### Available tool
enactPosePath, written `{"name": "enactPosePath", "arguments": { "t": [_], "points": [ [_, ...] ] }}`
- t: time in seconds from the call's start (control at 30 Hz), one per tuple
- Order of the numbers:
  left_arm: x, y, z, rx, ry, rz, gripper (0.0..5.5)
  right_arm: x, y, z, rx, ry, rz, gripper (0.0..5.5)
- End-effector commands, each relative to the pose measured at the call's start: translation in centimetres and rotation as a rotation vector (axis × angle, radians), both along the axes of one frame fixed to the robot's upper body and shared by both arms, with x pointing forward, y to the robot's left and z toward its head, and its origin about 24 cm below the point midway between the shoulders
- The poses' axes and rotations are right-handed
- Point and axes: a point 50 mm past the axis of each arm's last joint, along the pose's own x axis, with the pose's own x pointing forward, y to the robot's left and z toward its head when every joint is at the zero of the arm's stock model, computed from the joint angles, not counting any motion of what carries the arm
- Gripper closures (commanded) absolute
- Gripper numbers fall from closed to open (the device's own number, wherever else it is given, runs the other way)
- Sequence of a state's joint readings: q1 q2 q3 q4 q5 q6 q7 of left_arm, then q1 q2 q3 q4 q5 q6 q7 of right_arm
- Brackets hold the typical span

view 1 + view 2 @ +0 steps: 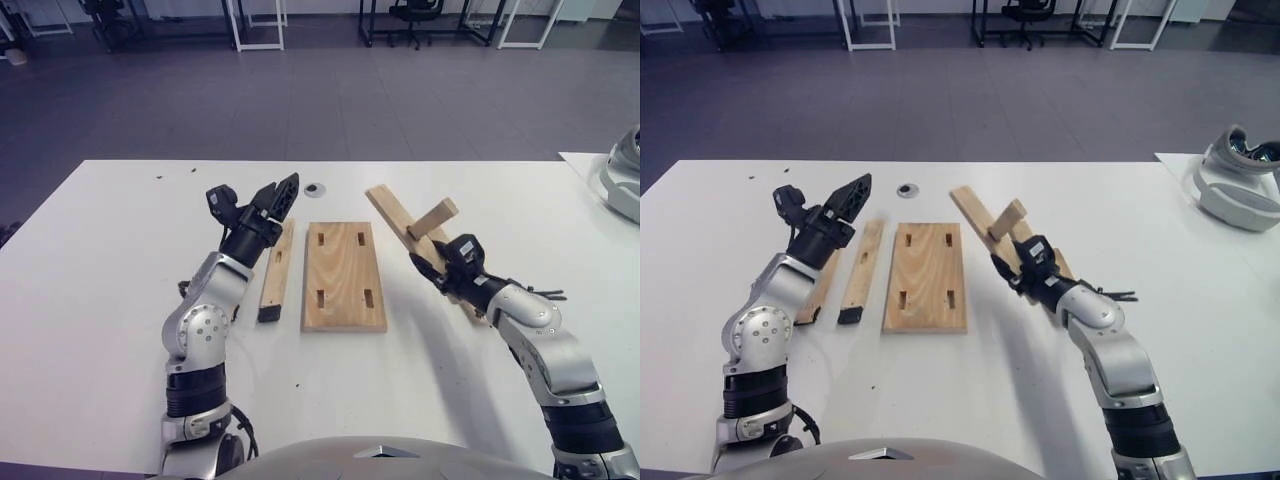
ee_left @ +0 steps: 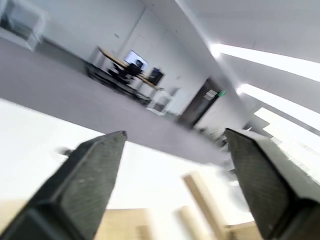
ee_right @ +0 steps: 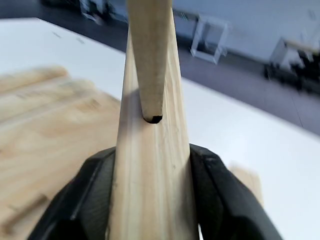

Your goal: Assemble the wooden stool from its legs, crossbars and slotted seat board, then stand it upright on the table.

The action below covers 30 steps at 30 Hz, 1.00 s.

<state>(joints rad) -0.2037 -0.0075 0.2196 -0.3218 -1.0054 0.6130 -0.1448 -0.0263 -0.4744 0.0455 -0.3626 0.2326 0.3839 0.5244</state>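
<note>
Your seat board (image 1: 345,276): pale wood, four slots, flat at table (image 1: 100,260) centre. At its 3 o'clock, R gripper (image 3: 152,195) is clamped on a leg (image 1: 392,212) w/ a crossbar (image 1: 433,217) stuck in its slot. At 9 o'clock, L gripper (image 1: 280,197) hangs spread, empty, above two loose legs (image 1: 862,256).

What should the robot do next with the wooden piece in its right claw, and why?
Probably carry it over the seat board and bring its end to the left gripper to grasp. The right gripper is shut on a leg with a crossbar already plugged in, the board's four slots are empty, and the left gripper is open, holding nothing.
</note>
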Motion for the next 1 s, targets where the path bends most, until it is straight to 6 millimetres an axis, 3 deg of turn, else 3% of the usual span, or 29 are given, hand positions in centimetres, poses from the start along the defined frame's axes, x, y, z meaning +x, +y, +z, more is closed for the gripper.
{"name": "enactPosePath", "arguments": {
  "t": [0.03,0.2,0.27,0.57,0.77,1.0],
  "points": [
    [-0.2,-2.3,0.3,-0.088,0.129,-0.137,1.38,-0.2,3.5,3.6,0.007,-0.23,0.248,3.43],
    [-0.5,-3.2,0.4,-0.132,0.182,-0.188,1.38,-0.4,5.1,4.2,0.022,-0.292,0.34,3.43],
    [-0.5,-3.0,0.8,-0.146,0.165,-0.183,1.64,-0.5,5.0,3.9,0.009,-0.282,0.347,3.43],
    [-0.9,-2.8,0.5,-0.105,0.132,-0.138,3.46,-0.6,4.9,3.5,-0.001,-0.272,0.348,3.43],
    [-1.0,-2.8,0.6,-0.087,0.115,-0.125,4.37,-0.7,4.9,3.4,0.006,-0.268,0.343,3.43],
    [-1.6,-3.3,0.4,-0.09,0.11,-0.109,4.43,-1.3,5.4,3.2,0.045,-0.222,0.38,3.43]
  ]
}}
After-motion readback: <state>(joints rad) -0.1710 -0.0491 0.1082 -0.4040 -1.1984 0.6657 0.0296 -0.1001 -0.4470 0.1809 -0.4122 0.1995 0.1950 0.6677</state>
